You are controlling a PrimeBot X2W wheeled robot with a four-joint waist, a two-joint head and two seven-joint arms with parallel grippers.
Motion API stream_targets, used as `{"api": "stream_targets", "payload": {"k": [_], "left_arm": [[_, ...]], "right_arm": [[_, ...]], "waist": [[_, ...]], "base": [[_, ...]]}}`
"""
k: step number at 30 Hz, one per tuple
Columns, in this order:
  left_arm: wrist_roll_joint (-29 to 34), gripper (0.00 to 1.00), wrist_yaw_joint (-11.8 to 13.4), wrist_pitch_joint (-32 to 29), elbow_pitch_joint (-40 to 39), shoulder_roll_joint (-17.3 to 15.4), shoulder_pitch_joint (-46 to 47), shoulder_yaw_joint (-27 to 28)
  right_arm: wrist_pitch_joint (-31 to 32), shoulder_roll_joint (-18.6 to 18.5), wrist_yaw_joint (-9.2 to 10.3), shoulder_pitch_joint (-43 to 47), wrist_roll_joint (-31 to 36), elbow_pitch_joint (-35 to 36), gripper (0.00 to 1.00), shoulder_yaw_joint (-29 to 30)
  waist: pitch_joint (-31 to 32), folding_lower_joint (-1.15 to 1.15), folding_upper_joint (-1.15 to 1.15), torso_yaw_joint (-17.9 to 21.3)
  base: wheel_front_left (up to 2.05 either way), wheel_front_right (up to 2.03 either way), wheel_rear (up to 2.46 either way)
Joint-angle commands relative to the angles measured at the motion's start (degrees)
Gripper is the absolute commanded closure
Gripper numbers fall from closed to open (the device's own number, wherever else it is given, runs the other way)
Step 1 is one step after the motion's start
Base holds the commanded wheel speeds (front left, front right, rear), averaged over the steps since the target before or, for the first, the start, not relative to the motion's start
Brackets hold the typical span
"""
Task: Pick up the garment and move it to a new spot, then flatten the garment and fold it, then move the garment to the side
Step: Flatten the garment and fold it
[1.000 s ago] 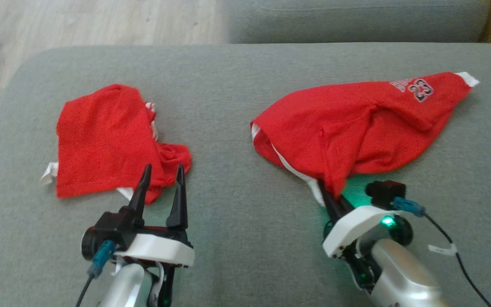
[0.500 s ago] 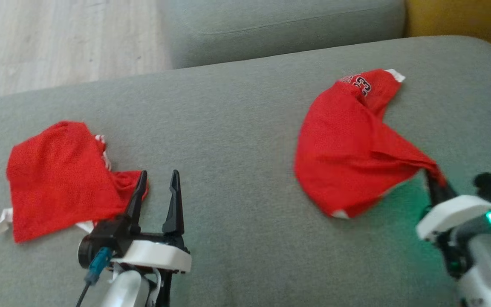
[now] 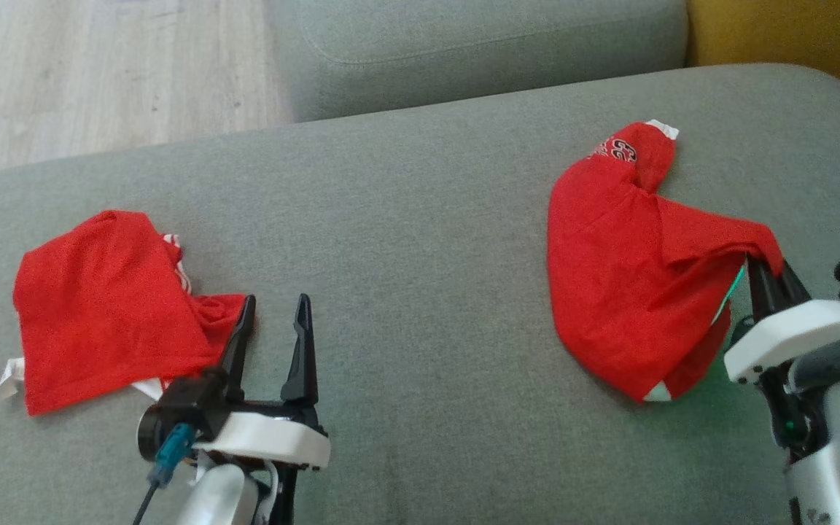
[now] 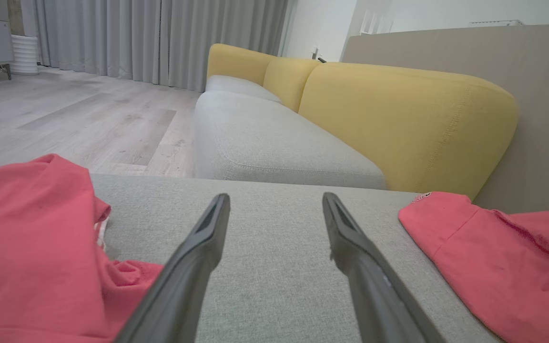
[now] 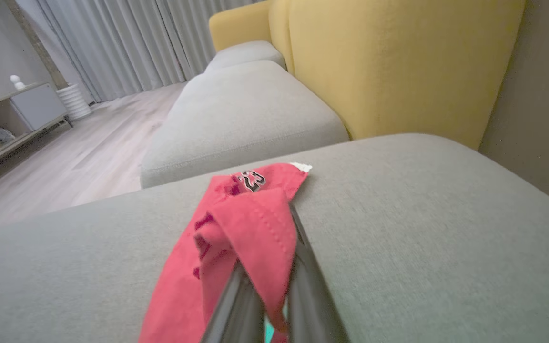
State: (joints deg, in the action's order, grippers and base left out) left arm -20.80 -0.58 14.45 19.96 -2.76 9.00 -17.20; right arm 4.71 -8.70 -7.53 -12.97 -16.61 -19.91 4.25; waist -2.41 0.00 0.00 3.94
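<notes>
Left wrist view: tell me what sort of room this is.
Most likely a home living room: a sofa with grey seats and yellow back cushions, floor-length grey curtains and a pale wood floor.

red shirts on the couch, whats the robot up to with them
The right gripper is shut on a corner of the jersey with the 23 print. It holds that corner up while most of the cloth lies bunched on the grey cushion. The left gripper is open and empty at the edge of a second red garment, which lies crumpled on the same cushion.
</notes>
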Motion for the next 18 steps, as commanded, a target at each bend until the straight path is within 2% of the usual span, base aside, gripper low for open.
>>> {"api": "stream_targets", "payload": {"k": [1,9,14,16,18], "left_arm": [[-0.3,0.0,-0.03,0.55,-1.59,-0.11,1.83,1.4],[-0.45,0.0,0.05,0.55,-1.39,-0.11,1.17,1.53],[-0.34,0.0,-0.08,0.55,-1.1,-0.11,1.24,1.46],[-0.52,0.0,-0.09,0.55,-0.99,-0.11,1.25,1.17],[-0.71,0.0,-0.07,0.55,-0.95,-0.11,1.02,0.82]], "right_arm": [[0.51,-0.19,0.04,-0.09,0.56,3.59,1.0,-1.36],[4.95,3.29,0.04,0.36,-0.75,17.5,1.0,-7.16],[7.18,4.96,0.04,-5.73,-2.7,19.18,1.0,-15.28],[7.06,5.63,0.04,-11.88,-5.25,18.11,1.0,-20.13],[5.44,5.76,0.04,-15.85,-9.1,17.1,1.0,-21.52]], "waist": [[0.34,0.0,0.0,-0.42],[1.38,0.0,0.0,-1.83],[1.9,0.0,0.0,-2.62],[2.24,0.0,0.0,-3.3],[2.59,0.0,0.0,-3.86]], "base": [[0.0,0.0,0.0],[0.0,0.0,0.0],[0.0,0.0,0.0],[0.0,0.0,0.0],[0.0,0.0,0.0]]}}
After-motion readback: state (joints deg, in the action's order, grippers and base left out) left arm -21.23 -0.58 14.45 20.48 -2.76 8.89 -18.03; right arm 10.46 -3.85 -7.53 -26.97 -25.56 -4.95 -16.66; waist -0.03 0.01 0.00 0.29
